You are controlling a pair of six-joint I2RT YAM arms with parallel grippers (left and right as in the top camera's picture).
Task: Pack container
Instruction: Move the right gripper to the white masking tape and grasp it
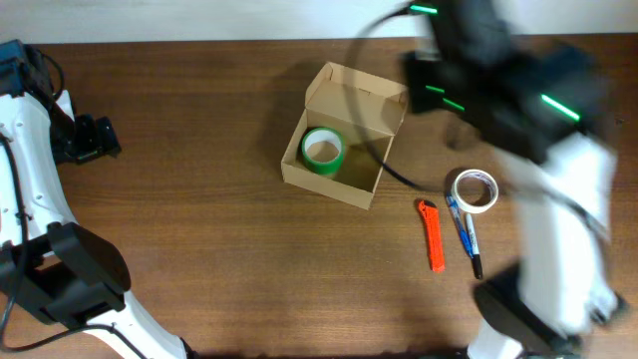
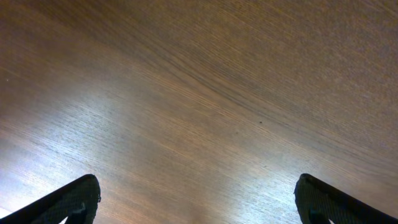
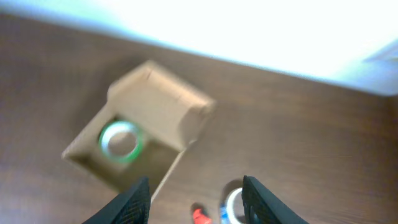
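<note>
Cardboard, plain and tan, makes up the container (image 1: 356,98), which sits near the middle of the desk (image 1: 199,209) with its hinged lid flap standing open at the far side. Inside we see one green tape roll (image 1: 322,150) lying flat against the left end, with bare floor beside it, so we judge the packing begun but far from finished. Four things lie out on the wood to the right of the box, well apart from it: a white tape roll (image 1: 476,190), an orange pen-like tool (image 1: 432,234), a blue marker (image 1: 462,227) and a white marker with a black cap, the last three lying side by side just below the roll. If all of them belong in the box, we count one in and four to go, and the lid has yet to be folded down. The right arm (image 1: 518,100) shows blurred above the far right of the scene, beyond the open flap; from its wrist camera we see its jaws parted with nothing between them, the box and the white roll below. The left arm (image 1: 30,170) is off at the left edge, its jaws spread wide over bare wood and holding nothing. We expect the next pick to fall to the right arm, since the loose items lie on its side.
</note>
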